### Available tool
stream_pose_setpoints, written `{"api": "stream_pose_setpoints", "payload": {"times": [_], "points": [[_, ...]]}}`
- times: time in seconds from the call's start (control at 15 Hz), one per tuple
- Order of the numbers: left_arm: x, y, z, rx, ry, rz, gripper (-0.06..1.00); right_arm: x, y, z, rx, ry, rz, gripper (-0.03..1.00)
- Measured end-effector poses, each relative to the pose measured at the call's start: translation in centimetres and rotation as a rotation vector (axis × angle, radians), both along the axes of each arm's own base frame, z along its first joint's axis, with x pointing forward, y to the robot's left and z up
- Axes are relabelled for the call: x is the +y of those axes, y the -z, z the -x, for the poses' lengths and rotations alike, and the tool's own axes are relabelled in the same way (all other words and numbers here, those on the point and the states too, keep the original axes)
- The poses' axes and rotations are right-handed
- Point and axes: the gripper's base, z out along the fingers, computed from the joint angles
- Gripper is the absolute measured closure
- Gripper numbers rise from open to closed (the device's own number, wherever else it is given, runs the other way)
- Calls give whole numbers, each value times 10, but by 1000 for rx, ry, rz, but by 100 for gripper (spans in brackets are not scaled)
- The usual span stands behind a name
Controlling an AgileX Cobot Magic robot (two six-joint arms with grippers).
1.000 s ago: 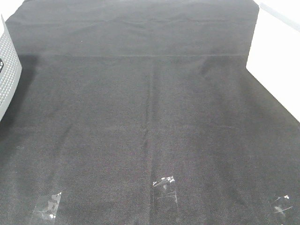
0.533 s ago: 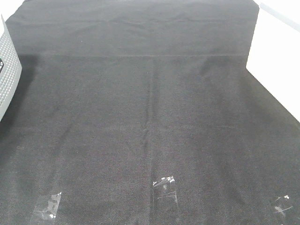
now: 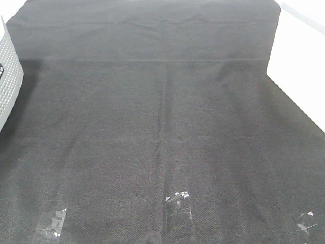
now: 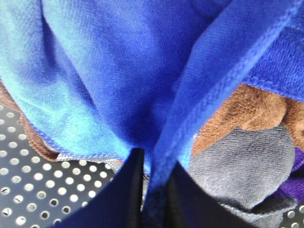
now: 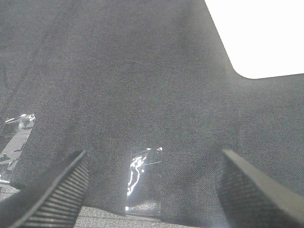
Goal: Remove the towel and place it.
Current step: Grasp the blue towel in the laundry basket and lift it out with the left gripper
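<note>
The bright royal-blue towel (image 4: 118, 71) fills most of the left wrist view, with its stitched hem (image 4: 209, 95) running down to the fingers. My left gripper (image 4: 152, 190) is shut on a fold of the towel. The towel hangs over brown (image 4: 247, 114), grey (image 4: 242, 166) and purple cloths inside a perforated basket (image 4: 28, 190). My right gripper (image 5: 152, 190) is open and empty, hovering over the black table cloth (image 5: 118, 85). Neither gripper nor the towel shows in the exterior high view.
The black woven cloth (image 3: 152, 127) covers the table, held by clear tape patches (image 3: 179, 201) near the front edge. The perforated white basket (image 3: 7, 76) stands at the left edge. A white object with a rounded corner stands on the cloth at the right.
</note>
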Motion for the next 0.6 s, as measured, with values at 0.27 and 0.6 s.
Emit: {"api": "stream_pose_setpoints", "payload": {"times": [0.27, 0.6], "points": [[0, -20, -1, -3, -17, -6, 94, 0, 0, 0, 0, 0, 0, 25], [-25, -118, 1, -249, -41, -74, 94, 0, 0, 0, 0, 0, 0, 25]]}}
